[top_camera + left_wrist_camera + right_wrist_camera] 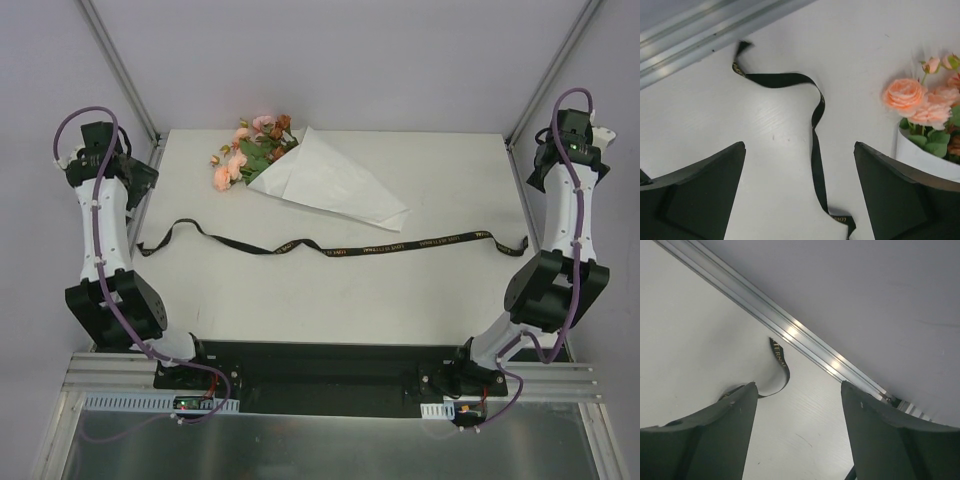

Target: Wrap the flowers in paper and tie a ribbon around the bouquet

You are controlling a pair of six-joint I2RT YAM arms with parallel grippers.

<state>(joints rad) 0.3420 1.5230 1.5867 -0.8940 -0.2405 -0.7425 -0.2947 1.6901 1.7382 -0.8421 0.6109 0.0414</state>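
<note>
The bouquet lies at the back middle of the table, with pink and rust flowers (pixel 250 150) sticking out of a white paper (pixel 330 185) cone that points right. The black ribbon (pixel 340 247) with gold lettering lies loose across the table in front of it, apart from the cone. My left gripper (pixel 138 175) hangs open over the ribbon's left end (pixel 816 150), nothing between its fingers; the flowers (pixel 905 95) and paper rim (pixel 925 160) show to its right. My right gripper (pixel 540 170) stands open above the ribbon's right end (pixel 780 360), holding nothing.
Aluminium frame rails run along the table's left edge (pixel 700 30) and right edge (pixel 790 330), close to each gripper. The arm bases sit on a black plate (pixel 320 375) at the near edge.
</note>
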